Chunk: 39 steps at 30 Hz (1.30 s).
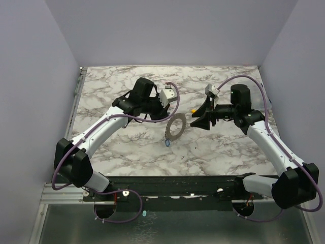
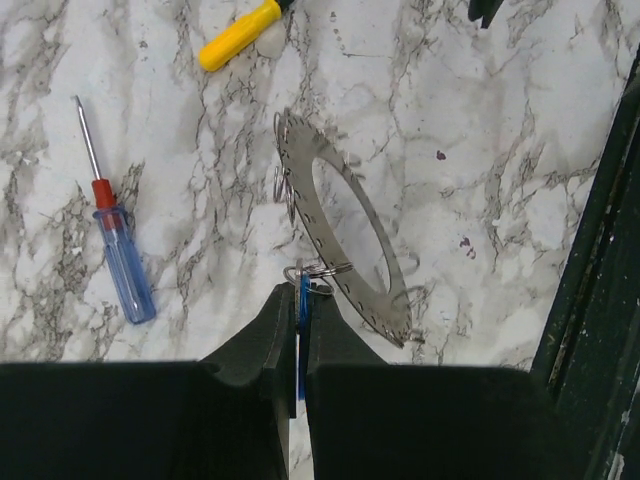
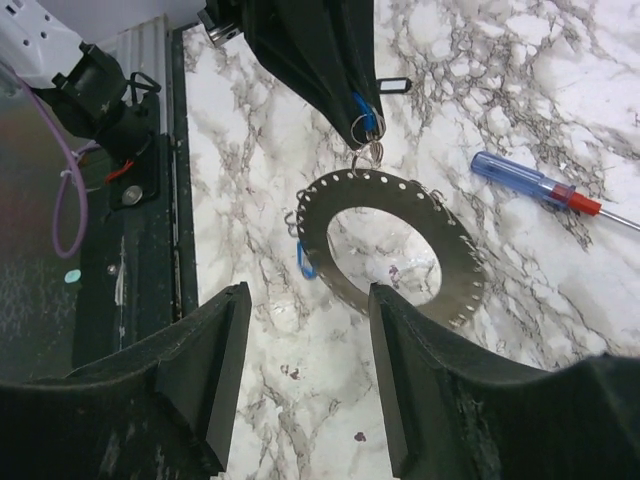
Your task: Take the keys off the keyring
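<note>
The keyring (image 1: 176, 127) is a grey toothed disc with a wide hole, held tilted over the marble table. My left gripper (image 2: 300, 305) is shut on a blue-headed key (image 2: 302, 290) that hangs by small split rings from the disc's rim (image 2: 345, 290). A second blue key (image 3: 304, 263) hangs at the disc's other edge and also shows in the top view (image 1: 166, 143). My right gripper (image 3: 308, 295) is open and empty, just short of the keyring (image 3: 462, 285); in the top view it (image 1: 196, 121) is at the ring's right.
A red-and-blue screwdriver (image 2: 115, 245) lies on the table beyond the ring. A yellow-and-black stick tool (image 2: 238, 36) lies near it and shows in the top view (image 1: 193, 109). The black base rail (image 3: 130, 200) runs along the near table edge.
</note>
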Each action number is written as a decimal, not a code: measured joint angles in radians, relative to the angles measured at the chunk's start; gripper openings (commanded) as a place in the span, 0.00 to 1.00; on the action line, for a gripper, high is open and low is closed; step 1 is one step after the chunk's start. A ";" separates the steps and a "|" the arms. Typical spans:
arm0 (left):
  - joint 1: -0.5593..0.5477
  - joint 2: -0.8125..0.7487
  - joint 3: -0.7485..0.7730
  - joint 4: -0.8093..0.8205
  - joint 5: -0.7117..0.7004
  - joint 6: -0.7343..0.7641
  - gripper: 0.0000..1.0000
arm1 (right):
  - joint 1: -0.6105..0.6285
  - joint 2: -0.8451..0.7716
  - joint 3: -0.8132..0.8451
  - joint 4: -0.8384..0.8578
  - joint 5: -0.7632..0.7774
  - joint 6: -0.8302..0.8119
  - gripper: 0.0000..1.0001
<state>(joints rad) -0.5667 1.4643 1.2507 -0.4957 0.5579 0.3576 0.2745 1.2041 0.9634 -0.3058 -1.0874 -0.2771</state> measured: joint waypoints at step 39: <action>-0.173 0.079 0.262 -0.196 -0.085 -0.026 0.00 | 0.059 0.012 -0.011 0.133 0.014 0.011 0.49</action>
<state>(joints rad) -0.7399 1.5433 1.5127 -0.6922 0.4732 0.3313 0.3332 1.2160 0.9520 -0.1730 -1.0737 -0.2661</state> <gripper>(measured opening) 0.049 0.504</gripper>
